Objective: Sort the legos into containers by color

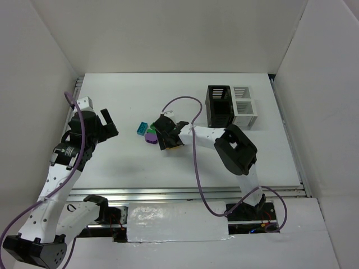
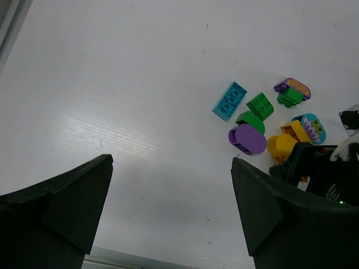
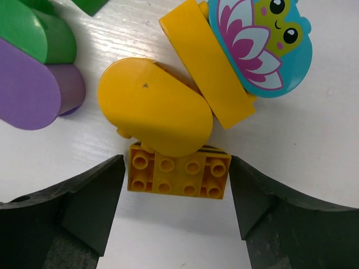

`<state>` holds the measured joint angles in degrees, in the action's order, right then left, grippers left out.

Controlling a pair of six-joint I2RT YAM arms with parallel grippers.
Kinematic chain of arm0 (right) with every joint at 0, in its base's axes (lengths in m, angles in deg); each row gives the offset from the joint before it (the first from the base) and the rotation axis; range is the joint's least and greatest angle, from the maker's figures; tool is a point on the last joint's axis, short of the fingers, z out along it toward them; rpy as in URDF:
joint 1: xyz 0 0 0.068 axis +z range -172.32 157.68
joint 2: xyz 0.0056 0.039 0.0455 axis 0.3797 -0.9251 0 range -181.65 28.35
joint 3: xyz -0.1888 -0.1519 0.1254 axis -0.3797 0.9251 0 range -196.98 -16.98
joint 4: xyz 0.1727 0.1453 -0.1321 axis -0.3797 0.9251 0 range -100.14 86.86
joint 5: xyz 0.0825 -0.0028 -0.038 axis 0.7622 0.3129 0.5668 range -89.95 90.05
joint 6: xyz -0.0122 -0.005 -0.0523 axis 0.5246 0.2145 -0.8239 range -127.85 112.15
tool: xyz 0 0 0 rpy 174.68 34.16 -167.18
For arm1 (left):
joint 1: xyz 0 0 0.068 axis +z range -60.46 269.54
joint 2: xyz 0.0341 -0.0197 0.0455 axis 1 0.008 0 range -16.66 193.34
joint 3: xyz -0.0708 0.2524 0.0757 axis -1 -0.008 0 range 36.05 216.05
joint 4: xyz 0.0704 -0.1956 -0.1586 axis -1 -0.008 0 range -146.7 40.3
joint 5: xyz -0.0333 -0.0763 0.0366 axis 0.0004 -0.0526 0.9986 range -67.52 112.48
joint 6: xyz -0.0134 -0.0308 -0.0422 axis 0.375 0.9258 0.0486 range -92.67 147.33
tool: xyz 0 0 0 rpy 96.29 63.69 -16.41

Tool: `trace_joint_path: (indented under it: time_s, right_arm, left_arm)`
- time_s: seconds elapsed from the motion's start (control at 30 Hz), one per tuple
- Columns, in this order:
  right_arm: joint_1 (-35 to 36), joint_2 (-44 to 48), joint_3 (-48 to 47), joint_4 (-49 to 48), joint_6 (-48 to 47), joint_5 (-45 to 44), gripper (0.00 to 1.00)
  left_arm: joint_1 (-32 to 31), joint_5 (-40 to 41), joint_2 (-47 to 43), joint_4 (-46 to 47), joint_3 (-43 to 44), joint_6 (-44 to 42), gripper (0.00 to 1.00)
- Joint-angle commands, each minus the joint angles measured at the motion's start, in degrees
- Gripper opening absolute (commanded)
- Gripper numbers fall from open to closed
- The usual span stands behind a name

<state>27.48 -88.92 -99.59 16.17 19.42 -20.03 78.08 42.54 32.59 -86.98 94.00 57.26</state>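
The legos (image 1: 147, 131) lie in a loose pile at mid-table. My right gripper (image 3: 176, 168) is down over the pile, open, its fingers flanking a small orange studded brick (image 3: 178, 175) with narrow gaps on both sides. A yellow rounded piece (image 3: 154, 106) lies partly on that brick. Behind it are a yellow slab (image 3: 207, 67), a teal frog-printed piece (image 3: 261, 45), a purple piece (image 3: 28, 84) and a green one (image 3: 33, 33). My left gripper (image 2: 171, 162) hangs open and empty left of the pile. The containers (image 1: 230, 106), black and white bins, stand at the back right.
A teal brick (image 2: 229, 101), a green brick (image 2: 260, 105) and a purple-and-green piece (image 2: 291, 92) lie at the pile's far side. White walls enclose the table (image 1: 112, 95). A purple cable (image 1: 197, 168) loops over the right arm.
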Motion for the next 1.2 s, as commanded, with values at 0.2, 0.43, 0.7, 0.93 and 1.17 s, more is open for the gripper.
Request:
trace_joint_path:
  time_s: [0.2,0.43,0.7,0.93,1.17]
  right_arm:
    - [-0.5,-0.1,0.0,-1.7,0.3,-1.2,0.58]
    - [0.4,8.4,4.6,0.2,1.4,0.6,0.18]
    - [-1.3,24.6,5.9,5.1,-0.2,-2.6,0.19]
    - [-18.8,29.9,3.3,6.6,-4.8,-4.8,0.19]
    - [-32.2,24.6,-4.7,9.0,-6.5,-9.7,0.19]
  left_arm:
    - [-0.3,-1.0,0.2,2.1,-0.2,-1.4,0.99]
    - [-0.3,0.6,0.2,1.3,0.2,-0.7,1.0]
    - [-0.3,1.2,-0.2,1.0,0.2,-0.3,0.99]
    - [-0.3,-0.2,-0.7,1.5,-0.1,-0.6,1.0]
    - [-0.3,-0.8,-0.6,1.7,-0.2,-0.7,0.99]
